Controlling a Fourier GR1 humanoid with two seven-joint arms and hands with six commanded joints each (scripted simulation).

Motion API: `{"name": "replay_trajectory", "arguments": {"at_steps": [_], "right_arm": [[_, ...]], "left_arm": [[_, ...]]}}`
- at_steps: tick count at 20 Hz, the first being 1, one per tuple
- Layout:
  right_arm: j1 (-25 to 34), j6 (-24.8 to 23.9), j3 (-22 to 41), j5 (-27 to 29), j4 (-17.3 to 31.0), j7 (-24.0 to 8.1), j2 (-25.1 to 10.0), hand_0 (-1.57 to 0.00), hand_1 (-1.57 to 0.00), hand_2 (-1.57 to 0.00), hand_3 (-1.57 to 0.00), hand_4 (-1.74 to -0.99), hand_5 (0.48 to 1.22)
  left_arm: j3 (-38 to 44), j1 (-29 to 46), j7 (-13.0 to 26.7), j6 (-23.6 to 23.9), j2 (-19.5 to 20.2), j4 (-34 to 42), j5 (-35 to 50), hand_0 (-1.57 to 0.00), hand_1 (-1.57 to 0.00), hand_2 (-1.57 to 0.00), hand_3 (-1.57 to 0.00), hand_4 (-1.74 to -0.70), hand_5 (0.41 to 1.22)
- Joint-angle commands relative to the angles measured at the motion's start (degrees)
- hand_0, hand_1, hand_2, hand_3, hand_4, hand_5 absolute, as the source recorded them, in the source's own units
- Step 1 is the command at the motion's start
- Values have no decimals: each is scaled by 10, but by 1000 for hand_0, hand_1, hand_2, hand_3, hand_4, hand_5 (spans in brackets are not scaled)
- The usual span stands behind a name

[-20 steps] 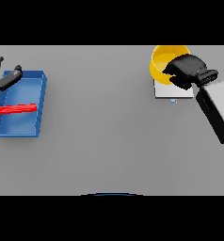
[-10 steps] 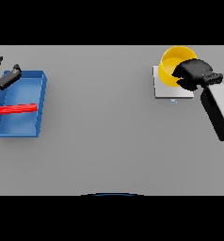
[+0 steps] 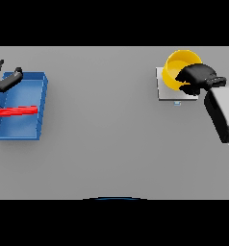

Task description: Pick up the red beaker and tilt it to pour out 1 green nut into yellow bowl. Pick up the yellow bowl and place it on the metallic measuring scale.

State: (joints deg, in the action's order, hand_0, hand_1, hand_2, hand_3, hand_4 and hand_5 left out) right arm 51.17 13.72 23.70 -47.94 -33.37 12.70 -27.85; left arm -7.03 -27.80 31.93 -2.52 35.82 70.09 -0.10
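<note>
The yellow bowl [image 3: 175, 69] is at the back right, over the metallic measuring scale [image 3: 166, 91], about upright with its opening facing up. My right hand [image 3: 198, 77] has its fingers curled round the bowl's right rim. The red beaker [image 3: 16, 111] lies on its side inside a blue tray [image 3: 41, 98] at the far left. My left hand [image 3: 3, 79] hovers by the tray's back left corner with relaxed fingers, holding nothing. No green nut is visible.
The scale's small front tab [image 3: 177, 103] points toward me. The blue tray sits against the table's left edge.
My right hand has carried the yellow bowl a little to the right and slightly toward me over the scale. The left hand has stayed about where it was.
</note>
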Motion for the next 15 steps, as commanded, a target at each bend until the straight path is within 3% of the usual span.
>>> {"name": "replay_trajectory", "arguments": {"at_steps": [1,4,7,10,15], "right_arm": [[1,10,-7,9,-2,1,-2,-1335,-1125,-1007,-816,-1592,1074],[5,30,-19,24,0,-11,5,-757,-673,-579,-476,-1513,923],[5,36,-19,25,2,-9,3,-387,-380,-300,-258,-1476,847],[3,38,-8,17,-1,-7,6,-198,-194,-153,-131,-1435,817],[-1,50,-5,14,-2,-20,2,-64,-63,-50,-42,-1390,779]], "left_arm": [[3,2,-4,-1,3,6,3,1,1,1,1,-836,774],[4,0,-8,-1,1,6,5,1,1,1,1,-839,764],[1,4,-3,0,3,9,2,1,1,1,1,-831,754],[0,3,-3,3,0,5,0,1,1,1,1,-835,752],[-2,5,-5,2,0,10,-1,1,1,1,1,-833,760]]}}
